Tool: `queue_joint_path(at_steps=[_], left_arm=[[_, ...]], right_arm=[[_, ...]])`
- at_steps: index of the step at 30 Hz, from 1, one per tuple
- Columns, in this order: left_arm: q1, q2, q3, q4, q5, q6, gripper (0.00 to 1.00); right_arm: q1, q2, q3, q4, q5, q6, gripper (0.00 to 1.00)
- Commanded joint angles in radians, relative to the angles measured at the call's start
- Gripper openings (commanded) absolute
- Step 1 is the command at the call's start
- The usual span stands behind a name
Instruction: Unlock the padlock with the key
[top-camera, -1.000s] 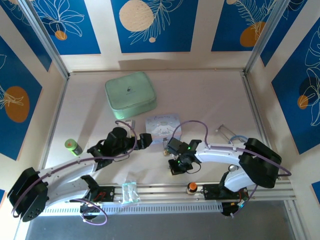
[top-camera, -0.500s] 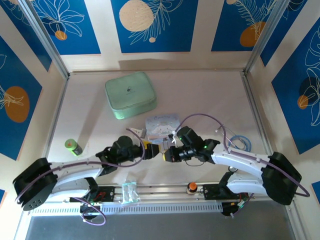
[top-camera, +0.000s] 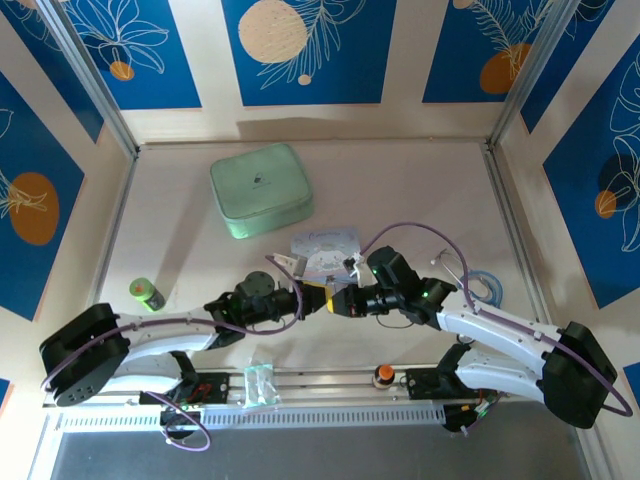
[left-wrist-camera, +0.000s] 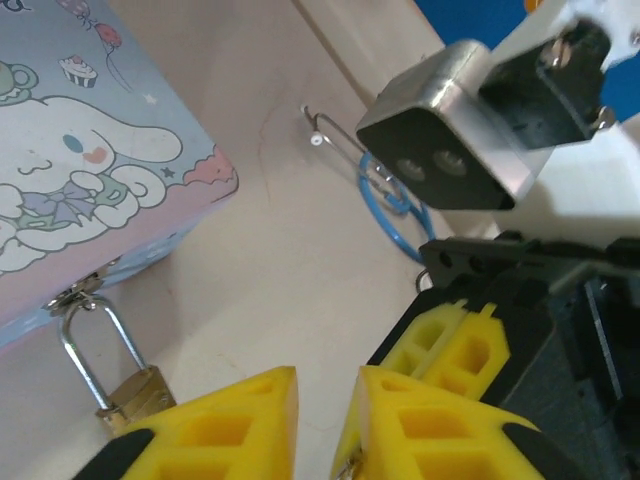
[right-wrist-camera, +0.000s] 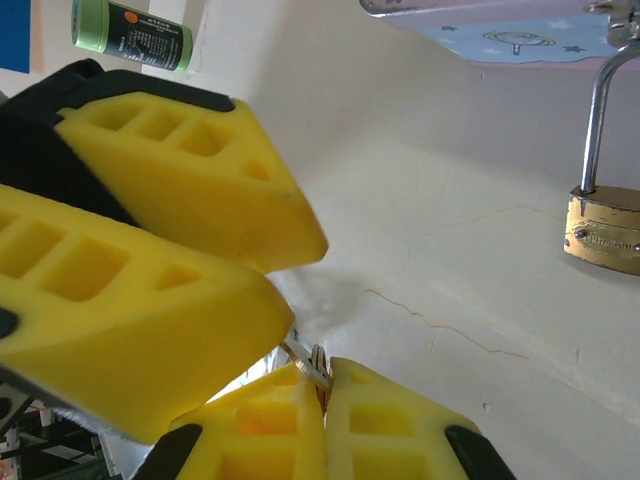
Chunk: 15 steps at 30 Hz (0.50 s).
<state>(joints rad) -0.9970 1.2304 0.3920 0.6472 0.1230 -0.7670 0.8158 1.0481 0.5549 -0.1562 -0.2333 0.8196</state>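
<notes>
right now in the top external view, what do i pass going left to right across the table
small green bottle → mint green case → pale blue cartoon tin → orange knob → blue cable loop

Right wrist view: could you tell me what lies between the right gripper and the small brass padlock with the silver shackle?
Bare pale table with a faint crack, from right gripper to brass padlock, in the right wrist view.

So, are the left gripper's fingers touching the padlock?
Apart. The right wrist view shows bare table between the padlock and the left gripper's fingers.
</notes>
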Motion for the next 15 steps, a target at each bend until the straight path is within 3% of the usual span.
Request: queue_joint_path(at_steps=[1, 4, 7, 9, 12, 15], left_arm=[[-0.008, 0.009, 0.011, 0.051, -0.012, -0.008, 0.16], [-0.009, 0.018, 0.024, 0.027, -0.002, -0.015, 0.00], [-0.008, 0.000, 0.028, -0.010, -0.021, -0.014, 0.00], [-0.008, -0.023, 0.041, -0.060, -0.048, -0.009, 0.00], [-0.007, -0.059, 0.071, -0.138, -0.077, 0.000, 0.00], [0.001, -0.102, 0.086, -0.207, -0.132, -0.045, 0.00]], right_arm=[[-0.001, -0.020, -0.016, 0.004, -0.040, 0.007, 0.00], [-0.007, -0.021, -0.025, 0.028, -0.048, 0.017, 0.00], [-0.004, -0.024, -0.028, 0.063, -0.072, 0.009, 0.11], [-0.003, -0.038, -0.036, 0.078, -0.073, 0.001, 0.24], [-0.010, -0.074, -0.043, 0.083, -0.064, -0.009, 0.55], [-0.027, -0.153, -0.079, 0.119, -0.024, 0.006, 0.66]])
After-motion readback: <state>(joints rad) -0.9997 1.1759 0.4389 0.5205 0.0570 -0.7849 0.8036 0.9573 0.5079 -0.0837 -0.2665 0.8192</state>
